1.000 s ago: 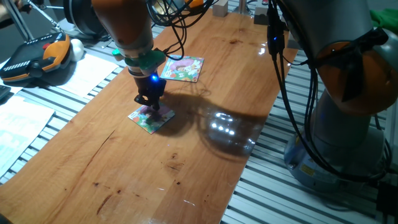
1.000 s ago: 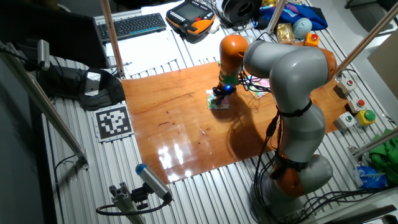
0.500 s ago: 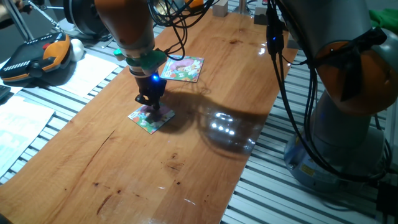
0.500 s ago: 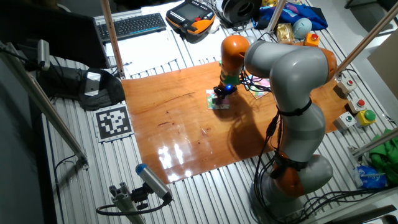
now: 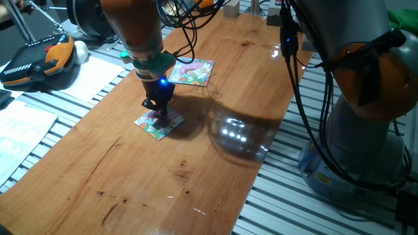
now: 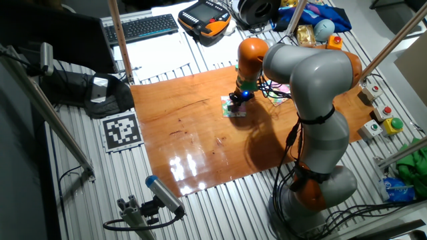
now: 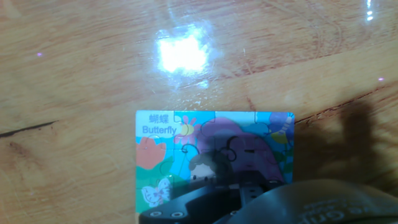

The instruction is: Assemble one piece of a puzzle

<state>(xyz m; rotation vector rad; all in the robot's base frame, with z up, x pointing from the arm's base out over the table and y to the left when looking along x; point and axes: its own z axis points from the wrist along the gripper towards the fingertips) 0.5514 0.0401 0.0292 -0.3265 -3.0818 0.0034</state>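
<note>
The puzzle (image 5: 151, 126) lies flat on the wooden table (image 5: 215, 78), a small square board with a purple, pink and yellow picture. My gripper (image 5: 160, 115) stands straight down on its middle, the fingers drawn close together and touching the board. In the other fixed view the gripper (image 6: 235, 105) sits on the same puzzle (image 6: 233, 112). The hand view shows the puzzle (image 7: 186, 149) from close up, labelled "Butterfly", with its lower part covered by the dark gripper (image 7: 217, 190). The piece is hidden under the fingers.
A second square board (image 5: 191, 72), pink above and green-white below, lies further back on the table. A teach pendant (image 5: 39, 59) and papers (image 5: 19, 130) lie off the table's left side. The arm's grey base (image 5: 366, 130) stands at the right.
</note>
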